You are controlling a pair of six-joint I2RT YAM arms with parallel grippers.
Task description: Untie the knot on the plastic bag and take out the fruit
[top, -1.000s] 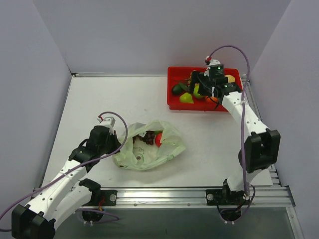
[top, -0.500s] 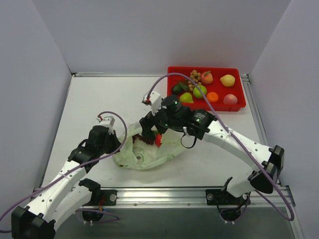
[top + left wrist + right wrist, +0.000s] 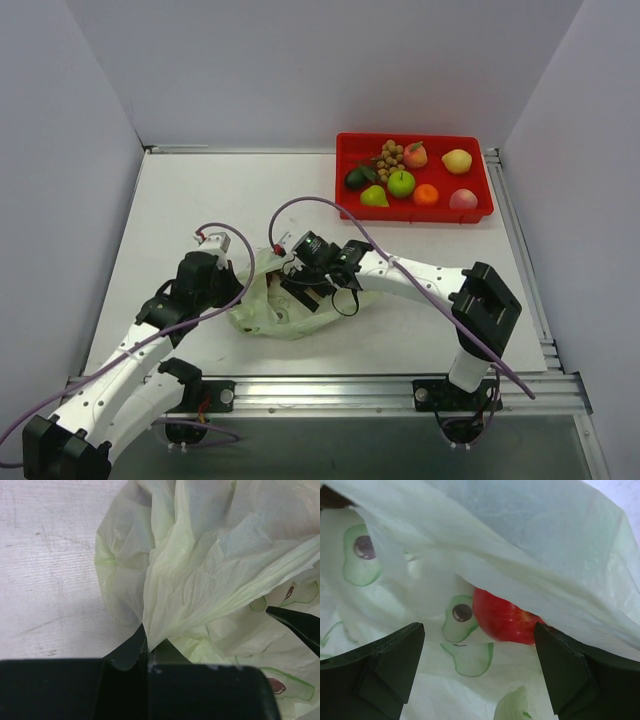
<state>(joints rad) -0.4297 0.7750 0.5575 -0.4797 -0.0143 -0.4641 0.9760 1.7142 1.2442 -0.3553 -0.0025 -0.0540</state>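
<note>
On the white table (image 3: pixel 200 200), walled in grey, the pale green plastic bag (image 3: pixel 262 312) lay slack beside the near edge, left of centre. Its mouth was open and no knot could be seen. The right hand (image 3: pixel 300 287), which a second earlier had hung over the red tray (image 3: pixel 410 214) in the far right corner, had swung across the table and reached into the bag's mouth. Its wrist camera showed the fingers spread wide, one to each side of a red fruit (image 3: pixel 505 620) half-covered by a fold of film, and not yet closed on it. The left hand (image 3: pixel 145 642) stayed pressed together, pinching a bunch of film at the bag's left side and holding it up. Other fruits (image 3: pixel 401 183) sat in the tray. The untying looked finished, and the job appeared to be down to emptying the bag. The red fruit seemed next to go, provided the loose fold stayed out of the grip.
</note>
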